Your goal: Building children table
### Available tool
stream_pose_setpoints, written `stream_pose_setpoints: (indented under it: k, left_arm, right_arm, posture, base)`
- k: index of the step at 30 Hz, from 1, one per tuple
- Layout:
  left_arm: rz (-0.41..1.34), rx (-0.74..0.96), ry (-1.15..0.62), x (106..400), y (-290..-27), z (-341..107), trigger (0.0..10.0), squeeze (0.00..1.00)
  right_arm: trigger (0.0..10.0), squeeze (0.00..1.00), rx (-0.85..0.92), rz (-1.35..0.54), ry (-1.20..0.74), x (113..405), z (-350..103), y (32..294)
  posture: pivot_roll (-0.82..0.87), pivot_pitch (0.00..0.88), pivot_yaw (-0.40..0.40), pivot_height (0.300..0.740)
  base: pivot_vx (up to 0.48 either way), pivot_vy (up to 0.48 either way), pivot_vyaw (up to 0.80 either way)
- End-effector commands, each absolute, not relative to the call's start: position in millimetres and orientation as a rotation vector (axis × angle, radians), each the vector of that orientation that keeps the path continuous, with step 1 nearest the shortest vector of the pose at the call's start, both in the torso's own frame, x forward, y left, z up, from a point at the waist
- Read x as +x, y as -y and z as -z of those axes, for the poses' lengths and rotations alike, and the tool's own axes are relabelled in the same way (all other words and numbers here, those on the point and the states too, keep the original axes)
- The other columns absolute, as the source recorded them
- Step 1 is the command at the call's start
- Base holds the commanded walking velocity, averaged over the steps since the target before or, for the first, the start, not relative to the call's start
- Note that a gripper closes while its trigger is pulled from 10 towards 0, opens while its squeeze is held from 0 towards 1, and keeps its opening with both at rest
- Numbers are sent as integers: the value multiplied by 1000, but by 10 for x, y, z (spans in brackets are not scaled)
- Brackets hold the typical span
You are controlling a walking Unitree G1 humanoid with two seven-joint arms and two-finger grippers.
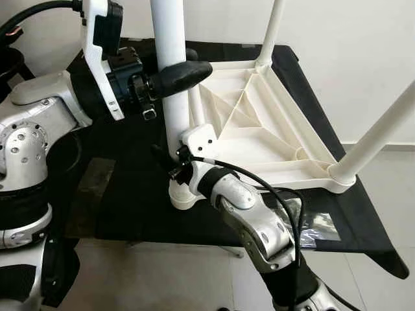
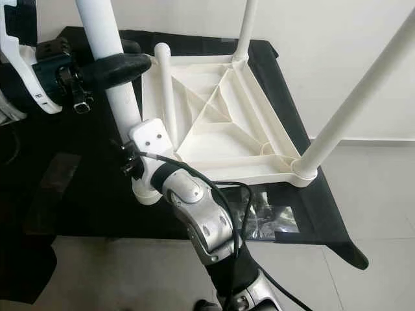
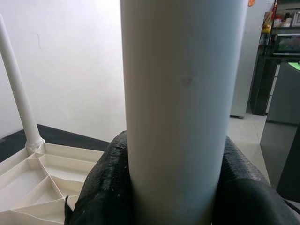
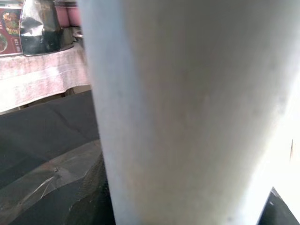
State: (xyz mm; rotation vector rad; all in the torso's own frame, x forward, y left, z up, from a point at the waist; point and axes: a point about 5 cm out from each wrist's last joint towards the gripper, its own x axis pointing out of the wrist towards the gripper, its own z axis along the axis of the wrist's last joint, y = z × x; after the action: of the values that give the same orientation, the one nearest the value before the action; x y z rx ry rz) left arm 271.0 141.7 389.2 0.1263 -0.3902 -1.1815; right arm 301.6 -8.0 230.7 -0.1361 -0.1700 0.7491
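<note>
A white plastic children's table lies upside down on a black cloth, its ribbed underside facing up. Several white legs stand up from its corners. The near-left table leg rises from a round corner socket. My left gripper is shut on this leg high up, and its black fingers wrap both sides of it. My right gripper is shut on the same leg lower down, just above the socket. In the right wrist view the leg stands very close.
The black cloth covers a low surface with tiled floor around it. A crumpled clear plastic bag lies at the cloth's near right. Other legs stand at the far corner and near-right corner. A white wall is behind.
</note>
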Motion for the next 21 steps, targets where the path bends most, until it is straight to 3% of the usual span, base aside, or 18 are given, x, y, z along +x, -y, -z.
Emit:
stream_pose_setpoints:
  k: [1, 4, 5, 12, 20, 21]
  left_arm:
    - [1320, 180, 348, 2623, -1271, -3853, 0, 0]
    - [1332, 201, 333, 2616, -1268, -3847, 0, 0]
    - [1335, 207, 335, 2613, -1269, -3851, 0, 0]
    - [1354, 208, 335, 2594, -1275, -3855, 0, 0]
    - [1365, 210, 333, 2569, -1276, -3854, 0, 0]
    - [1368, 210, 332, 2563, -1275, -3854, 0, 0]
  right_arm:
    - [10000, 0, -179, -740, -25, 3066, -1913, 94]
    - [10000, 0, -188, -772, -13, 3069, -1928, 91]
    - [10000, 1000, -178, -799, 5, 3087, -1968, 114]
    - [10000, 1000, -97, -984, 152, 3256, -2379, 315]
    - [10000, 996, -207, -1180, 278, 3488, -2822, 605]
    - [10000, 690, -236, -1226, 293, 3512, -2891, 653]
  posture:
    - [54, 197, -48, 740]
    - [59, 203, -48, 740]
    - [60, 206, -51, 740]
    - [61, 211, -49, 740]
    - [67, 218, -45, 740]
    - [67, 218, -45, 740]
  base:
    - [0, 0, 0]
    - [0, 0, 0]
    - [0, 0, 0]
    - [0, 0, 0]
    - [0, 0, 0]
    - [0, 0, 0]
